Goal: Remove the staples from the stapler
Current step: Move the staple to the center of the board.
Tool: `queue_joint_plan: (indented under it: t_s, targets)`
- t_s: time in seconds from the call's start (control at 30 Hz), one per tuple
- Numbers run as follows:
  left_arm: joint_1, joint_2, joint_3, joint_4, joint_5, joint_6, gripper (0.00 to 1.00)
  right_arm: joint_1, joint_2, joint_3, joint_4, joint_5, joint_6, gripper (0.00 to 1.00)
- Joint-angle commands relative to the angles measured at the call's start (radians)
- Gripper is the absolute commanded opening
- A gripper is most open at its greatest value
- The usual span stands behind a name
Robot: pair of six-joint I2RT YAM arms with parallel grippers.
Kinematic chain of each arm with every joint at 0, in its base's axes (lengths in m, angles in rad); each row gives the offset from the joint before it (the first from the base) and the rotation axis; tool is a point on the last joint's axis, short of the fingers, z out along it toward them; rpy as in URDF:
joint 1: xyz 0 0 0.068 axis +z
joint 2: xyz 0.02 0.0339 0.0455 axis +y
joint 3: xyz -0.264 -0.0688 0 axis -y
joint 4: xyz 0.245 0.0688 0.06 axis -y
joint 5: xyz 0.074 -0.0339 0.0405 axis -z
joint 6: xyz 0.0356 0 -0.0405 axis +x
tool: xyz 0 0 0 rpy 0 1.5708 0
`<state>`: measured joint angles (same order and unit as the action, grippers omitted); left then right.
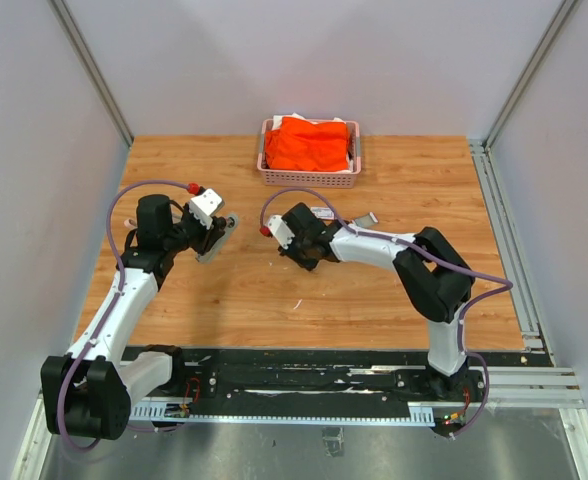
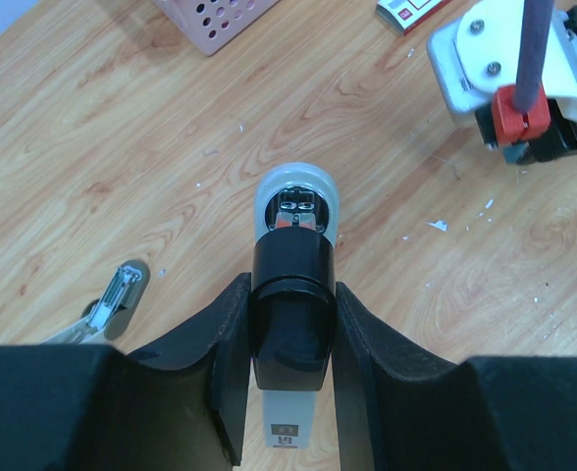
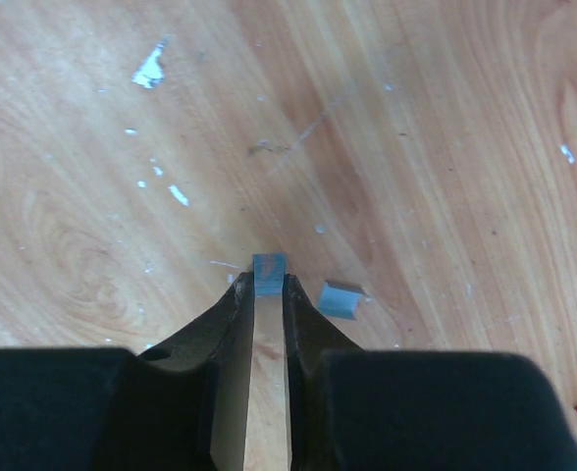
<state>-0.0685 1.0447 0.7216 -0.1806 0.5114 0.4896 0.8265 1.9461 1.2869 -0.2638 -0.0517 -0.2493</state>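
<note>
On the tabletop [image 1: 374,300], far back: a pink basket [image 1: 309,181] of orange cloth, well apart from the work. Nearer, at left: the left arm [image 1: 124,300], jaws pressed onto the black body of the stapler [image 2: 296,211], lifted off the wood, long axis straight out from the wrist, grey nose outward, open channel showing at its end. Channel contents: impossible to tell. At right: the right arm [image 1: 374,245], bent down to the wood, jaws nearly together and pinching a short silvery strip [image 3: 269,267] of staples at the very tips. Just beside those tips, on their right and not touching: a second strip [image 3: 340,298], flat on the wood, long axis slanted across the line of the jaws. Farther up and left: scattered bits [image 3: 151,69], tiny, well apart. Judged from this: loose staples all far nearer the right jaws than the left jaws; stapler nose off to the right jaws' left, near but apart, pointing past them. For the second strip, likely a small shift rightward and a wrist turn to square the jaws across its short side.
</note>
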Motion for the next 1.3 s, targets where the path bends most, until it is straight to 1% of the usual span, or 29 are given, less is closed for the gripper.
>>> queue_joint_plan:
  t_s: [0.0, 0.4, 0.67, 0.97, 1.13, 1.27]
  targets:
    - [0.004, -0.017, 0.005, 0.077, 0.027, 0.009, 0.00, -0.039, 0.030, 0.015, -0.034, 0.038, 0.020, 0.12]
    - [0.004, -0.013, 0.006, 0.079, 0.027, 0.009, 0.00, -0.107, 0.015, 0.008, -0.034, 0.073, 0.024, 0.12]
    - [0.004, -0.012, 0.006, 0.078, 0.027, 0.007, 0.00, -0.184, 0.006, 0.001, -0.033, 0.072, 0.019, 0.12]
    - [0.004, -0.010, 0.007, 0.077, 0.030, 0.008, 0.00, -0.270, 0.005, 0.000, -0.030, 0.066, 0.012, 0.12]
    - [0.004, -0.011, 0.006, 0.077, 0.032, 0.007, 0.00, -0.308, 0.024, 0.025, -0.029, 0.067, -0.002, 0.12]
    - [0.004, -0.012, 0.006, 0.078, 0.030, 0.008, 0.00, -0.320, 0.022, 0.041, -0.029, 0.033, -0.008, 0.12]
